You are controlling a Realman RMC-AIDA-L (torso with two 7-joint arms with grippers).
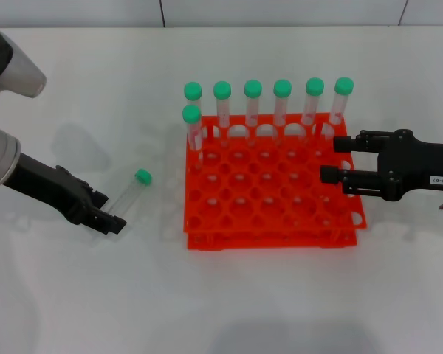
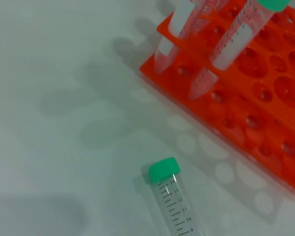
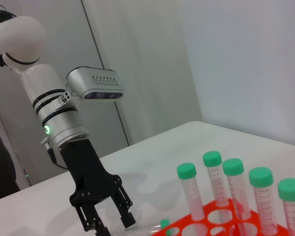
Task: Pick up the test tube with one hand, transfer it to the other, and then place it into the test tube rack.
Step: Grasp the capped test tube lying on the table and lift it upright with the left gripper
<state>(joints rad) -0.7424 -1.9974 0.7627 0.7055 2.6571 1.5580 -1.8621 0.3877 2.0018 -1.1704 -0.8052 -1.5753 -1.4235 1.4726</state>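
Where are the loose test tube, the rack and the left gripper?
test tube (image 1: pixel 130 191): head view, mid-body, lying on the table.
test tube rack (image 1: pixel 269 221): head view, top tier near its front edge.
left gripper (image 1: pixel 108 212): head view, between fingertips, at the tube's base end.

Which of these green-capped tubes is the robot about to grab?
Start at the orange test tube rack in the middle of the white table. Look to its left, near the left gripper. There lies the test tube, the only one flat on the table; seven others stand upright in the rack.
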